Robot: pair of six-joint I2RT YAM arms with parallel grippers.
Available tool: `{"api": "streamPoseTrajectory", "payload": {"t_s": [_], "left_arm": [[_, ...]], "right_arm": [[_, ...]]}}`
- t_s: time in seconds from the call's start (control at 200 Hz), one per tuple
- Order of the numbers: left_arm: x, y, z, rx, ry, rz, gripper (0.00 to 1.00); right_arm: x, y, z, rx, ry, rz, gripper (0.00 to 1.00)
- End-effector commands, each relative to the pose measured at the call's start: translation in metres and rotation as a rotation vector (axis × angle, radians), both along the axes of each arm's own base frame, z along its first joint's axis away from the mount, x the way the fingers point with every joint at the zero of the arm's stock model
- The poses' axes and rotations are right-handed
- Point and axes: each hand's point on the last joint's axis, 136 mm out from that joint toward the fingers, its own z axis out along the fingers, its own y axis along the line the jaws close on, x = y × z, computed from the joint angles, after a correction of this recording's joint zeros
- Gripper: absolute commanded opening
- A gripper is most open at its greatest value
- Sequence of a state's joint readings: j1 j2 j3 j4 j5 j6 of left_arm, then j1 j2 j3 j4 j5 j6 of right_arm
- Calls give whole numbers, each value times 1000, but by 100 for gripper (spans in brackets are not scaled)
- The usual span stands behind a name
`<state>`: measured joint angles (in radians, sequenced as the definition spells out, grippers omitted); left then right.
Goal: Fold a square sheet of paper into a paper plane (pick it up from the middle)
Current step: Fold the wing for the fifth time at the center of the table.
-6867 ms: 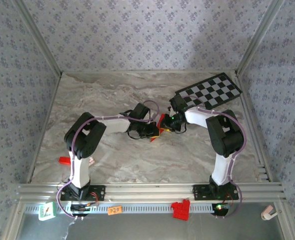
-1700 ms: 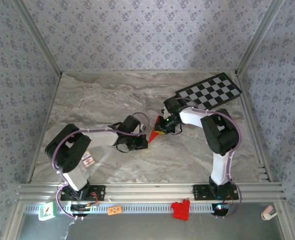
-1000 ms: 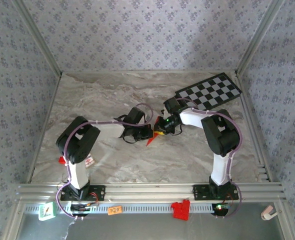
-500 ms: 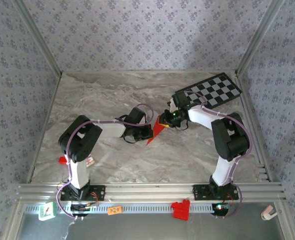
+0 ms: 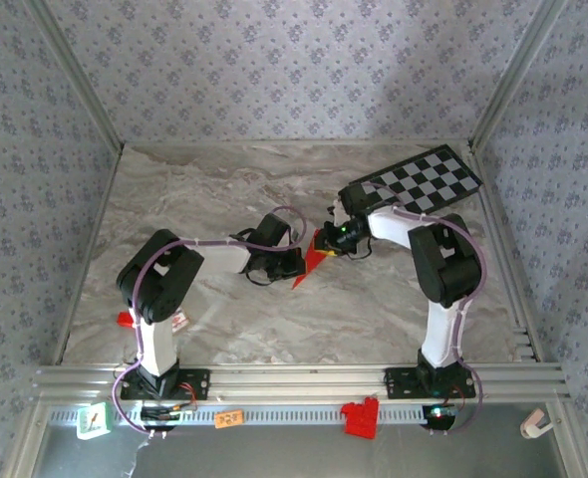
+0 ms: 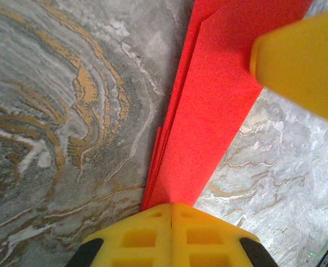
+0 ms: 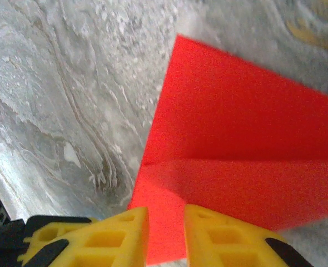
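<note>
Around the workspace stand three walls (image 5: 274,60) papered in pale grey-blue with a small flower print, and slanted metal posts (image 5: 75,75) run up the back corners. Between them lies the table (image 5: 194,189), a grey marbled surface with brownish veins that the wrist views show up close. Along its near edge runs a ribbed metal rail (image 5: 304,378) carrying both arm bases. A black-and-white checkered board (image 5: 419,184) lies flat in the far right corner.

The left arm (image 5: 159,289) and the right arm (image 5: 443,264) both bend inward and meet near the middle of the table. There the folded red paper (image 5: 312,264) rests, a narrow pointed shape with its tip toward the near side; its stacked layers (image 6: 208,111) and a crease (image 7: 236,139) are plain to see. The left gripper (image 6: 172,211) has its yellow fingers pressed together on the paper's narrow end. The right gripper (image 7: 167,222) holds its fingers slightly apart, with the paper's corner showing red in the gap.

On the ledge below the rail sit a chunky red bracket (image 5: 360,418), a green-and-white card (image 5: 93,422), a white hook (image 5: 535,425) and an orange tag (image 5: 228,419).
</note>
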<state>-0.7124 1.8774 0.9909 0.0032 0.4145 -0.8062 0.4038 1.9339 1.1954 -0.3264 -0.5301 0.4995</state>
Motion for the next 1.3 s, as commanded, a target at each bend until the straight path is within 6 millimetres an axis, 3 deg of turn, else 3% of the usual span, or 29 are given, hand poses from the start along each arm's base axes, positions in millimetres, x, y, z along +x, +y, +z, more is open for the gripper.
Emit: {"api": "streamPoseTrajectory", "payload": {"t_s": [0.0,0.375,0.62,0.66,0.925,1.064,1.094,1.294], "left_arm": [[-7,11,-19,67,62,8,0],[-13,15,-27,86,84,-5,0],[-19,24,-34,119,112,5,0],[-20,27,-35,128,119,7,0],[-30,39,-45,166,153,9,0],[-29,37,-44,161,151,4,0],[-29,37,-43,159,150,4,0],[-24,31,-39,143,140,-2,0]], "right_arm": [[6,2,0,3,-7,24,25],[5,-9,-26,-70,24,17,24],[20,-21,-33,-52,-37,2,23],[13,-28,-42,-58,-21,-3,23],[48,-50,-35,-17,-75,-92,22],[56,-65,-38,-18,-76,-127,23],[68,-65,-29,-11,-109,-133,23],[79,-70,-11,-16,-162,-138,23]]}}
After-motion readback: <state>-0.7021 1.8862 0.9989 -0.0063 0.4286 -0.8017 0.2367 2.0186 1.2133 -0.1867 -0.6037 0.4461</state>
